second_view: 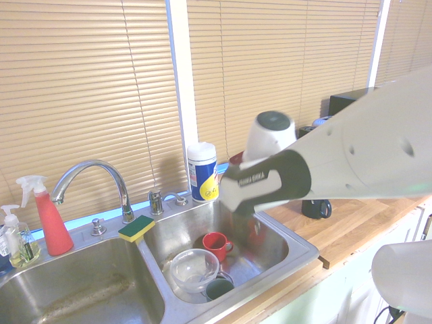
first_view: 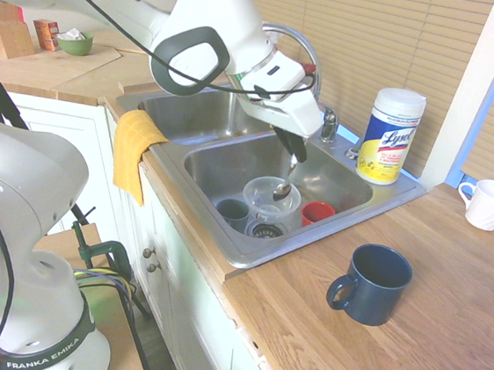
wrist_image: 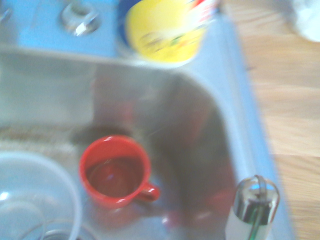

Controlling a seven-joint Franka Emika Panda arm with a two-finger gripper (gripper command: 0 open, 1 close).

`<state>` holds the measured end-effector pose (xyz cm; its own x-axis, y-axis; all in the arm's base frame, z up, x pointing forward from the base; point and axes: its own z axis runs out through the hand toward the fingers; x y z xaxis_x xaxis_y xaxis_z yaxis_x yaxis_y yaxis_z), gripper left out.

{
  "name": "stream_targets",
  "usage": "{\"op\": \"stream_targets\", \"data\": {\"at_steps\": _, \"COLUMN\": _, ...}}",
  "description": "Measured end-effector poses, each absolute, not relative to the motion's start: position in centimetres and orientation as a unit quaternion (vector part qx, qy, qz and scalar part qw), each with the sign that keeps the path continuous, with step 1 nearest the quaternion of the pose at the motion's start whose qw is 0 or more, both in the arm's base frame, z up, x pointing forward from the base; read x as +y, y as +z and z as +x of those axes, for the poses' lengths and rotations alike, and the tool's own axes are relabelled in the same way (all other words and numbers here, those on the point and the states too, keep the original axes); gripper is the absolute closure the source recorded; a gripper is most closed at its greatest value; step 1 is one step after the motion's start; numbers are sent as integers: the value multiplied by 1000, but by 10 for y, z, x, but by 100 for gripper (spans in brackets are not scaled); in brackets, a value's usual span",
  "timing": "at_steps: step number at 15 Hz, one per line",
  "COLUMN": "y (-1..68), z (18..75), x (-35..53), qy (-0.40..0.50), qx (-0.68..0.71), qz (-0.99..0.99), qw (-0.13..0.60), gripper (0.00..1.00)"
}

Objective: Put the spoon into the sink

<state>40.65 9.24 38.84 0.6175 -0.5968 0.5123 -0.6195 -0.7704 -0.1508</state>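
Note:
A slim shiny spoon (first_view: 283, 190) hangs bowl-down from my gripper (first_view: 294, 160), which is shut on its handle. It is over the right basin of the steel sink (first_view: 249, 252), well above a clear bowl (first_view: 272, 198). In the wrist view the spoon's rounded end (wrist_image: 252, 206) shows over the basin's right rim, beside a red cup (wrist_image: 116, 170). In the second exterior view my gripper hides the spoon; the sink's rim (second_view: 297, 254) is in sight.
Sharing the right basin are a red cup (first_view: 317, 213), a dark green cup (first_view: 233, 210) and the drain. A Lysol tub (first_view: 391, 134) stands behind the sink, and the faucet (second_view: 94, 177) rises beside it. A navy mug (first_view: 372, 284) and a white mug (first_view: 490, 203) sit on the wooden counter. A yellow cloth (first_view: 134, 147) hangs over the sink's edge.

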Motion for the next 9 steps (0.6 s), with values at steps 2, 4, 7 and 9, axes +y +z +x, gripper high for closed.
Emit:
{"op": "stream_targets", "data": {"at_steps": 2, "y": 370, "z": 418, "x": 108, "qy": 259, "qx": -318, "qz": 911, "qw": 39, "gripper": 100}}
{"op": "stream_targets", "data": {"at_steps": 4, "y": 353, "z": 428, "x": 117, "qy": 241, "qx": -306, "qz": 919, "qw": 53, "gripper": 100}}
{"op": "stream_targets", "data": {"at_steps": 7, "y": 325, "z": 441, "x": 130, "qy": 213, "qx": -291, "qz": 930, "qw": 72, "gripper": 100}}
{"op": "stream_targets", "data": {"at_steps": 9, "y": 307, "z": 449, "x": 136, "qy": 191, "qx": -278, "qz": 937, "qw": 88, "gripper": 100}}
